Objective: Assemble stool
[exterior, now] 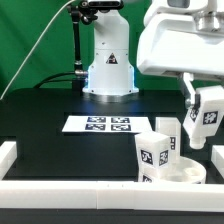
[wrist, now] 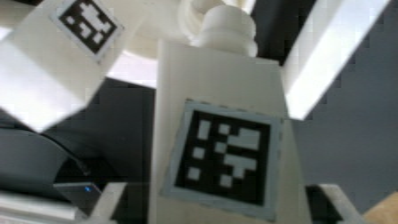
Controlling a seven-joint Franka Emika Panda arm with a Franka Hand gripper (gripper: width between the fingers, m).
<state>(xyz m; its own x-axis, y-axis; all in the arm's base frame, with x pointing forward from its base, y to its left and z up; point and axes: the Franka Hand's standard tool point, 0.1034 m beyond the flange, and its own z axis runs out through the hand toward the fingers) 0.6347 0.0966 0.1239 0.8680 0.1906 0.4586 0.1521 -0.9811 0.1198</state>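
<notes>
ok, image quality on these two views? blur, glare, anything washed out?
Exterior view: evenly lit; the near arm housing is blown out white and soft, the held leg slightly blurred, the marker board tags readable. Wrist view: soft overall; the leg's tag is legible but fuzzy-edged, the white parts behind it lose detail, and the gripper fingers at the frame edge are dim.

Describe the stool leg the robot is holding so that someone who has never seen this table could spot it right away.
Start at the black table and go to the round seat at the exterior view's right. The held leg hangs above it between the gripper fingers. Unlike the two legs standing upright in the seat, it is off the seat and tilted.
</notes>
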